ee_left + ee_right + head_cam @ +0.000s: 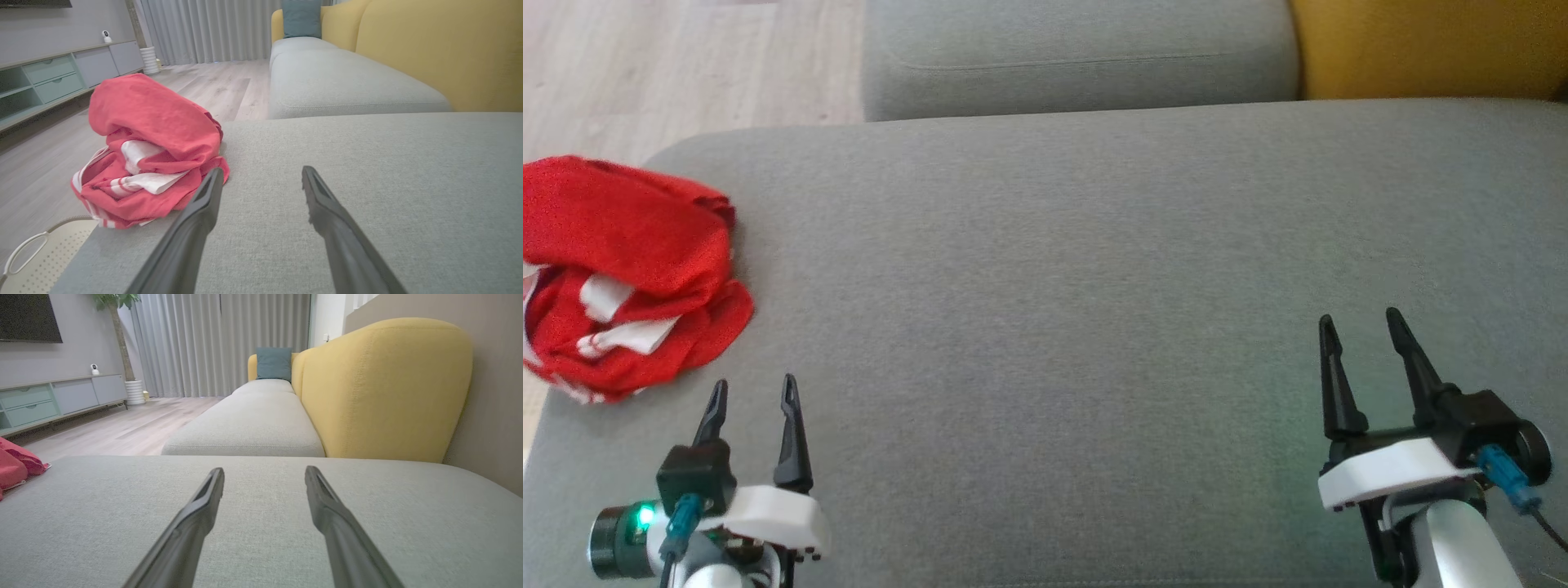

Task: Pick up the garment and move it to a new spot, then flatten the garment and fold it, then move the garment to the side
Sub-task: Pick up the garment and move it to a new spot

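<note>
The garment [621, 269], a bright red jersey with white striped trim, lies crumpled in a heap at the left edge of the grey cushion [1062, 327]. In the left wrist view the garment [151, 143] sits just ahead and to the left of the fingers, partly overhanging the cushion's edge. My left gripper [754, 390] hovers open just near of the heap, nothing between its fingers. My right gripper [1361, 318] stands open over the bare right part of the cushion, far from the garment [16, 465], which peeks in at that view's left edge.
A second grey cushion [1078, 57] lies beyond, with a yellow backrest [1429, 45] at the far right. Wooden floor [686, 65] runs past the cushion's left edge. A pale perforated basket [45, 253] stands on the floor below the garment. A low cabinet [53, 77] lines the wall.
</note>
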